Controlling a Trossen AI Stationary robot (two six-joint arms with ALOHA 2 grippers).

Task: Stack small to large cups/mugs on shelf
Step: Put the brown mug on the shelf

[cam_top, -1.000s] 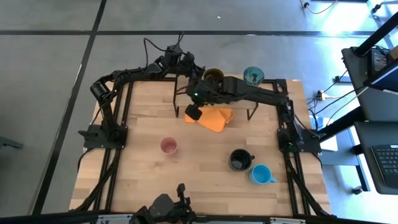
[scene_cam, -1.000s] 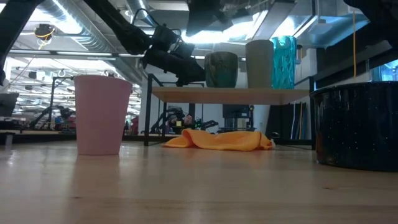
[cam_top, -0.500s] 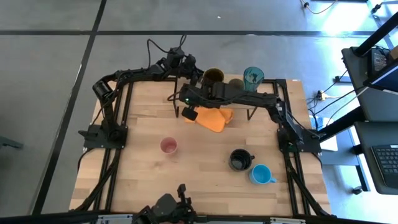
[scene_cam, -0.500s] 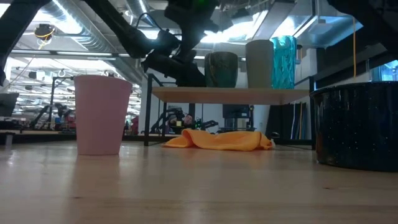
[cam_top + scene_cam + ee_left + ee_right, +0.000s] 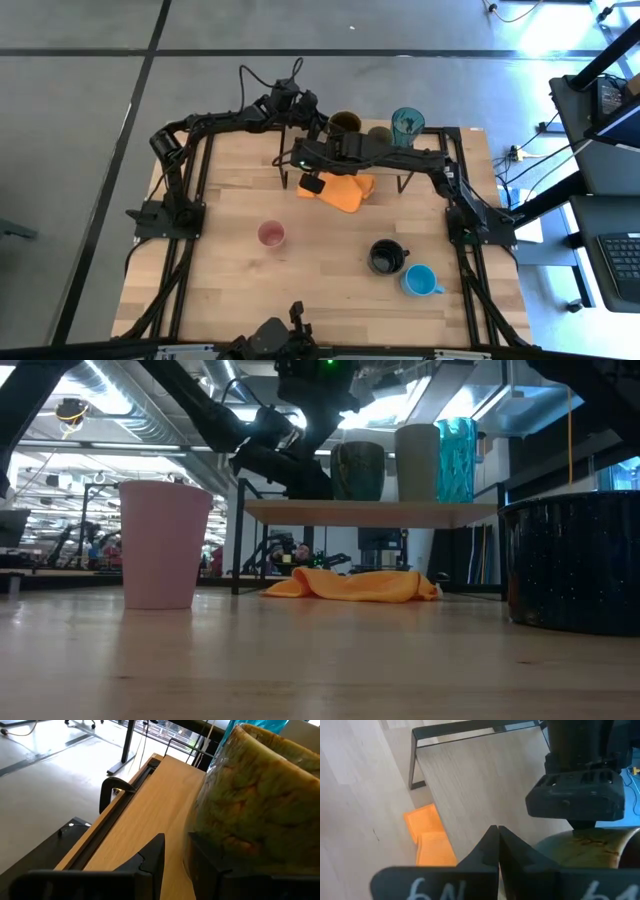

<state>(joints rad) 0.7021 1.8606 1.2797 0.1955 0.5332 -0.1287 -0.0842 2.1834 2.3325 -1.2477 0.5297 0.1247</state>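
Observation:
On the light-wood shelf point(image 5: 400, 512) stand the mustard-brown mug point(image 5: 345, 122), the olive-grey cup point(image 5: 379, 133) and the teal tumbler point(image 5: 407, 124), side by side, each on its base. My left gripper point(image 5: 175, 847) is open and low over the shelf's left part, right beside the mustard-brown mug point(image 5: 250, 795); the gap between its fingers is empty. My right gripper point(image 5: 495, 832) is shut and empty, above the shelf's left front part point(image 5: 310, 182). The pink cup point(image 5: 271, 235), the black mug point(image 5: 386, 257) and the light blue mug point(image 5: 420, 280) stand on the tabletop. My left gripper has the outer side of one finger point(image 5: 205, 865) close against the lower side wall of the mustard-brown mug point(image 5: 220, 835). I cannot tell whether it touches. The mug stands upright on the shelf.
An orange cloth point(image 5: 345, 190) lies on the tabletop under and in front of the shelf. The shelf's thin black legs point(image 5: 283, 170) stand at its ends. In the low view the black mug point(image 5: 575, 560) looms at the right and the pink cup point(image 5: 160, 545) at the left.
My right arm has swung toward the table's left edge and come lower over the shelf's left part, its fingers staying shut. My left gripper has edged along the shelf toward the mustard-brown mug.

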